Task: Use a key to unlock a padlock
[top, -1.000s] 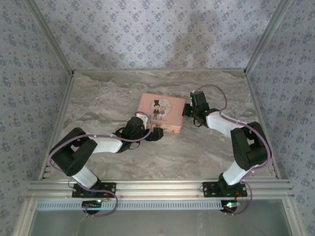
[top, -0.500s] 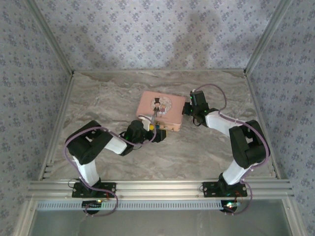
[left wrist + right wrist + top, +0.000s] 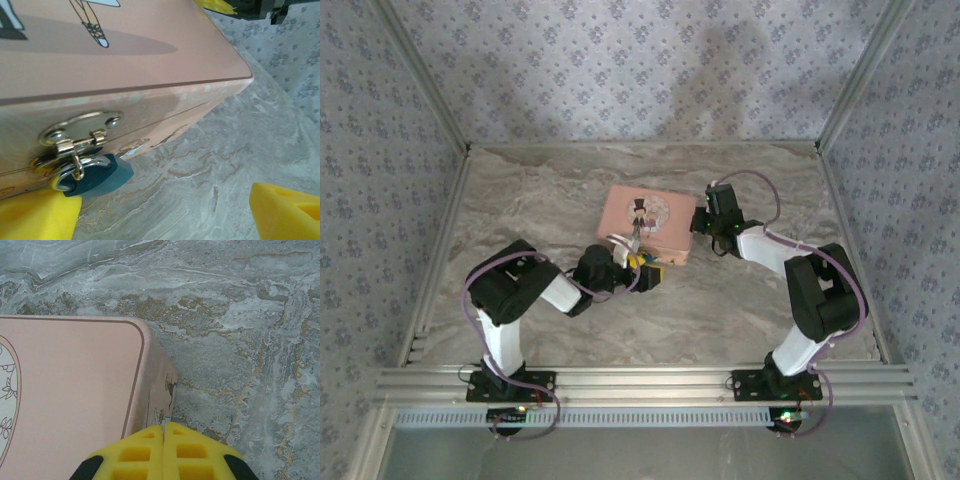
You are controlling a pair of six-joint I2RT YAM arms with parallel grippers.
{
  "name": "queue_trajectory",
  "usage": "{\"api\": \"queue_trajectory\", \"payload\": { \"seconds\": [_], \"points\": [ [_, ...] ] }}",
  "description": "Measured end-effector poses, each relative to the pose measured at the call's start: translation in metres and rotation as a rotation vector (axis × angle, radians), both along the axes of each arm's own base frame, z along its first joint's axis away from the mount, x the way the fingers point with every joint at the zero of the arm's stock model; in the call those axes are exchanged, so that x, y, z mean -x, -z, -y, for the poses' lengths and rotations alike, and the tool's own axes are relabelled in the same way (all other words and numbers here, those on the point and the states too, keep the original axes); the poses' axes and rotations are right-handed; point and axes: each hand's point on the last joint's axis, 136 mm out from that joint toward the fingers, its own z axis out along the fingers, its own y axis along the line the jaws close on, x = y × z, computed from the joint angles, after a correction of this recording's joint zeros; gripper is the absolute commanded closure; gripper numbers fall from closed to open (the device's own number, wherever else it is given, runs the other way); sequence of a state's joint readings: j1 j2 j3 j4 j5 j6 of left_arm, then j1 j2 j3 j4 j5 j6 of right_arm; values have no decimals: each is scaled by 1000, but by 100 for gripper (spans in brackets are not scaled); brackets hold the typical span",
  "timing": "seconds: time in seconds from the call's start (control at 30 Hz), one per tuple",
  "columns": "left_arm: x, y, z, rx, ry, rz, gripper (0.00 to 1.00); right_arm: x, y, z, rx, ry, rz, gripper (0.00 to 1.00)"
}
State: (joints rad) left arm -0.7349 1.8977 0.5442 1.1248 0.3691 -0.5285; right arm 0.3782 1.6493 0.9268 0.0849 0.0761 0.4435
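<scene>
Tin: pink, brown border line, cartoon couple print.
Padlock: teal-blue.
Hasp: shiny silver.
Left end effector, right end effector: yellow pads.
Tabletop: grey marble, brown veins.
Walls: pale blue-grey, small floral repeat.

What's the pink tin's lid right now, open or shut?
Shut: the lid lies flat on the pink tin, padlock hanging through its clasp.
</scene>
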Motion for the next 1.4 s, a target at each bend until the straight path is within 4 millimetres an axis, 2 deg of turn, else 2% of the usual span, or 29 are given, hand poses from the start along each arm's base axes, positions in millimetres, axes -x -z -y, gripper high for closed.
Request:
{"api": "queue_trajectory", "payload": {
  "seconds": [0.23,0.47,0.6,0.87,1.03,1.23,1.4],
  "points": [
    [3,-2,2,65,34,-56,24,-1,0,1,5,1,4,100],
    [0,-8,-1,113,31,-73,24,-3,-3,0,3,-1,17,100],
    [0,-10,-3,124,24,-72,28,-2,-4,-2,-1,-7,20,100],
    [-1,-5,-12,120,-23,-69,17,0,-2,-7,-7,-24,11,100],
    [-8,-4,-24,115,-99,-46,15,1,-2,-8,-7,-27,10,100],
    [-10,-4,-26,112,-110,-34,14,1,-2,-8,-7,-28,10,100],
    [-13,-9,-20,124,-85,-30,22,1,-2,-8,-6,-27,11,100]
  ]
}}
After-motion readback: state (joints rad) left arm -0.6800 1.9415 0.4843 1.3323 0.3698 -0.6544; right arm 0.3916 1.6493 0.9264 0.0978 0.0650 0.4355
